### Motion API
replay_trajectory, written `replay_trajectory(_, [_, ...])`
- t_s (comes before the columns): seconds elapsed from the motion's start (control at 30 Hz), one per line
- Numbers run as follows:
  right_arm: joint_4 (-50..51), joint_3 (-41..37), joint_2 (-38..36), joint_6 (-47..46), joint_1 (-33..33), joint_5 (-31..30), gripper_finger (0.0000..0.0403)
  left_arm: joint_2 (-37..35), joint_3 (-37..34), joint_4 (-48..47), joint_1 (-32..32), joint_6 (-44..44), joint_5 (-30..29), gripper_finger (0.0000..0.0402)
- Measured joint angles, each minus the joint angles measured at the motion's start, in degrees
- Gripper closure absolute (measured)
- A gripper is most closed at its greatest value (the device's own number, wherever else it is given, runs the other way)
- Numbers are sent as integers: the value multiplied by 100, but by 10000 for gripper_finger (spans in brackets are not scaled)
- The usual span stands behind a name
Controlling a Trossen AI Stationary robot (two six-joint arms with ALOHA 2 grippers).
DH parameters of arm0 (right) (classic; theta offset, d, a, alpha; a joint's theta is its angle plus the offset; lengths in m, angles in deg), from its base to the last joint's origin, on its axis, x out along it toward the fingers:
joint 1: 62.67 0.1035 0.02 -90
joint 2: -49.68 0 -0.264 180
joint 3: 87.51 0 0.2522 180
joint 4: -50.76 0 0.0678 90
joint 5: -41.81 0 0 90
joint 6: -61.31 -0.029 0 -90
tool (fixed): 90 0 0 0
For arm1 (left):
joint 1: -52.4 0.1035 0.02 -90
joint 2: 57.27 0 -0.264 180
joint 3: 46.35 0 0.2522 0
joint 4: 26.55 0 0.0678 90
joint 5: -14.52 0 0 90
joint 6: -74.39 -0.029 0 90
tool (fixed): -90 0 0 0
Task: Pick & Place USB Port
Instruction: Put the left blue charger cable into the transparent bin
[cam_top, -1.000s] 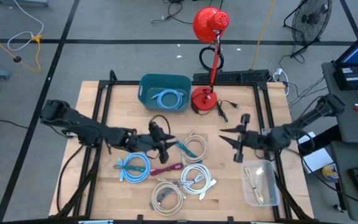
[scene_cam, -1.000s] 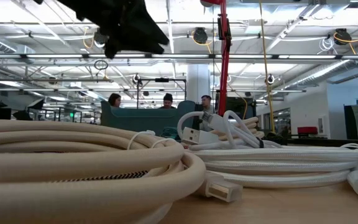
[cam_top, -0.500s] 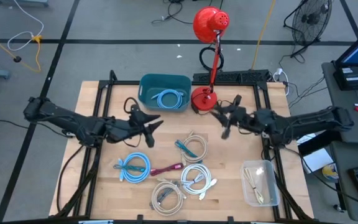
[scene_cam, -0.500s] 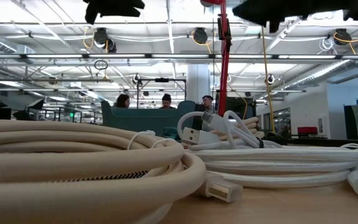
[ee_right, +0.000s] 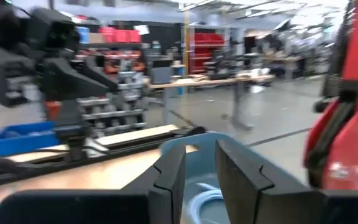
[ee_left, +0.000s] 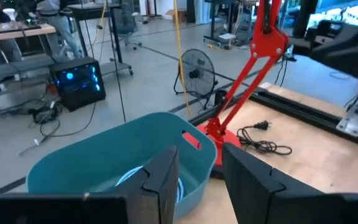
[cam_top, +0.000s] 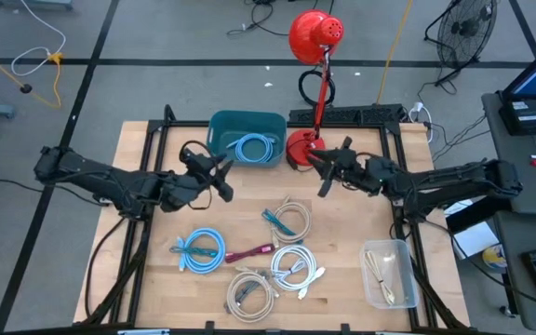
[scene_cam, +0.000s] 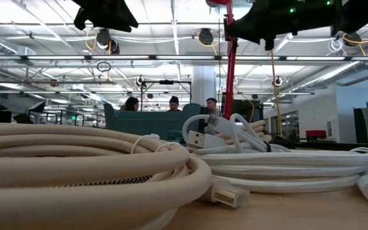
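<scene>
Nearest the front edge of the counter (cam_top: 147,279), several coiled cables are laid out: a cream cable (cam_top: 251,290), a white cable (cam_top: 296,265), a light blue cable (cam_top: 200,248) and a magenta cable (cam_top: 246,253). A clear tray (cam_top: 387,272) sits at the front right corner. Farther back, the left gripper (cam_top: 220,173) is held above the counter beside the teal bin (cam_top: 247,137), its jaws spread with nothing between them. The right gripper (cam_top: 322,171) is held near the red lamp (cam_top: 307,56), its jaws likewise parted and empty. A blue cable (cam_top: 252,147) lies coiled inside the bin at the rear edge.
</scene>
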Motion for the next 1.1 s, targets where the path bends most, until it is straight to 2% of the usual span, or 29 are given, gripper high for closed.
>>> replay_trajectory(0.2, [564,4,20,-613,-748,1653,325,0,0,-188,3,-281,40,275])
replay_trajectory(0.33, [1126,8,18,-509,-1051,2182,325,0,0,-336,3,-282,43,275])
replay_trajectory(0.43, [1797,8,23,-278,-1110,2239,325,0,0,-335,3,-283,40,275])
replay_trajectory(0.53, [1837,9,72,-498,-1138,2294,325,0,0,-340,59,-163,44,275])
replay_trajectory(0.67, [1998,31,79,-477,-1112,2702,324,0,0,-387,84,0,71,275])
replay_trajectory(0.8, [2841,280,218,-278,-1006,2524,309,0,0,-387,81,9,380,275])
replay_trajectory(0.93, [2636,524,664,-127,-812,2532,282,2,-1,-404,81,-48,714,275])
replay_trajectory(1.1, [2731,1158,1520,-54,-493,2530,248,4,-2,-557,81,-59,757,275])
